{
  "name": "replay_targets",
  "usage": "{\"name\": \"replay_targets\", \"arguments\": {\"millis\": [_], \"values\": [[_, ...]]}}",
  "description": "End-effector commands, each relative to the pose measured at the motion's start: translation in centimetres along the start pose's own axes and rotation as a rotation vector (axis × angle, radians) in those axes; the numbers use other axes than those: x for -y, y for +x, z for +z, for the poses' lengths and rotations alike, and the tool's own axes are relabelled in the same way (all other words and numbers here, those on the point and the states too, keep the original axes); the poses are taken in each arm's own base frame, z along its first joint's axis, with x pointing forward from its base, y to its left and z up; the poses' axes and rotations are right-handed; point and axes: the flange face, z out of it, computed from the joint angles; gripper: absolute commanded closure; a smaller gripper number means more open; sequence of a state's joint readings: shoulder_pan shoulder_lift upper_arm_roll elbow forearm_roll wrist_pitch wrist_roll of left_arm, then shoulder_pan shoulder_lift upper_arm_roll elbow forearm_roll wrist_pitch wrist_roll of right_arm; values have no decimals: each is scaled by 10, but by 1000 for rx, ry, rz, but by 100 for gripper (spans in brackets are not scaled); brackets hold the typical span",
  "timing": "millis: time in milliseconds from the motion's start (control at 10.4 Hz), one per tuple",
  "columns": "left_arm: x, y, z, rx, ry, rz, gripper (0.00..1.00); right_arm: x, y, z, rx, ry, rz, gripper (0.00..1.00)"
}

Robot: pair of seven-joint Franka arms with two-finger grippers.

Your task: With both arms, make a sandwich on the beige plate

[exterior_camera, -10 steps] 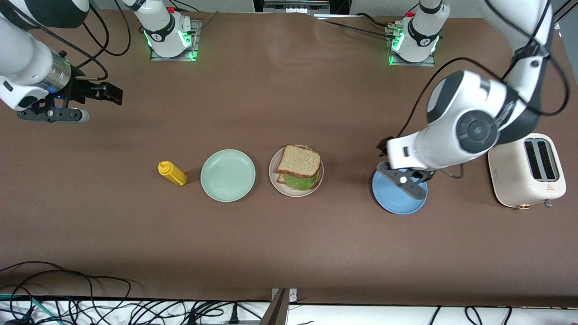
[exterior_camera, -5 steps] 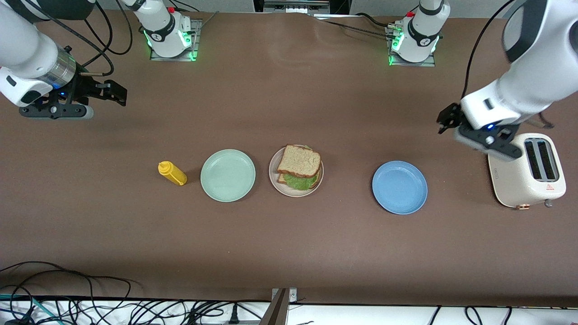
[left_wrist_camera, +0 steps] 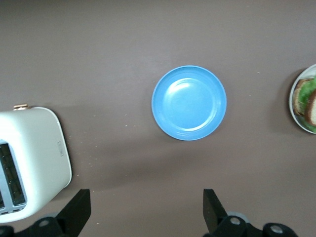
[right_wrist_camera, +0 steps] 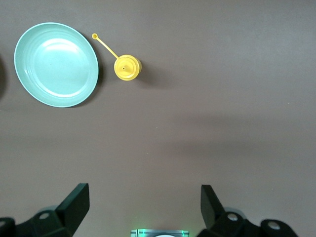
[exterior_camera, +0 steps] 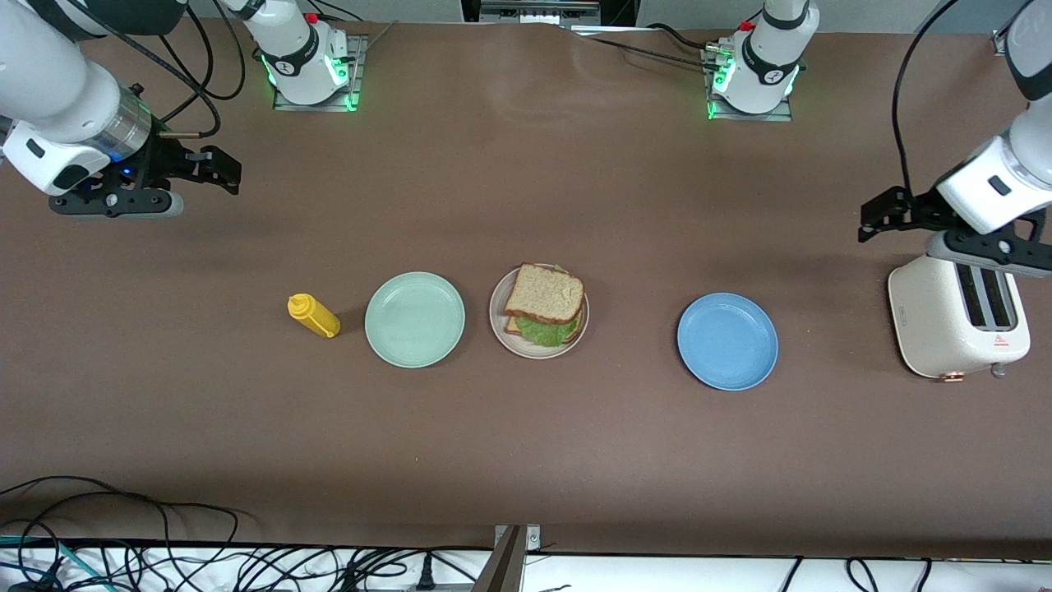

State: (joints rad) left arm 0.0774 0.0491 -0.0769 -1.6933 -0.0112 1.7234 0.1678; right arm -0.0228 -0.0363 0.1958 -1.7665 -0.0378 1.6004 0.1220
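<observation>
With lettuce between both bread slices, the sandwich [exterior_camera: 545,307] sits on the beige plate [exterior_camera: 500,326] mid-surface, apparently complete. Left gripper [exterior_camera: 883,215] hangs beside the toaster [exterior_camera: 957,321], right gripper [exterior_camera: 215,168] over bare surface; both jaws released, roughly equidistant.

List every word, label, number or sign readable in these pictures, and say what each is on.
No text can be read anywhere.
toaster: a small red triangle warning sign on its top, with print under it too small to read.
toaster, side wall: a small mark, too small to read.
Arm bases: a small round dark mark on each, not legible.
mustard bottle, plates and sandwich: no markings.
</observation>
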Motion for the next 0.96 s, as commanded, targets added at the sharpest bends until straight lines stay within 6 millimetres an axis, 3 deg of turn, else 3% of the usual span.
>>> {"name": "replay_targets", "arguments": {"millis": [0,865], "values": [[-18,-1,-11,-9,118,5,0,-1,-3,1,4,-3,7,0],[-27,-1,-19,30,70,7,0,-5,-3,5,15,-1,5,0]]}}
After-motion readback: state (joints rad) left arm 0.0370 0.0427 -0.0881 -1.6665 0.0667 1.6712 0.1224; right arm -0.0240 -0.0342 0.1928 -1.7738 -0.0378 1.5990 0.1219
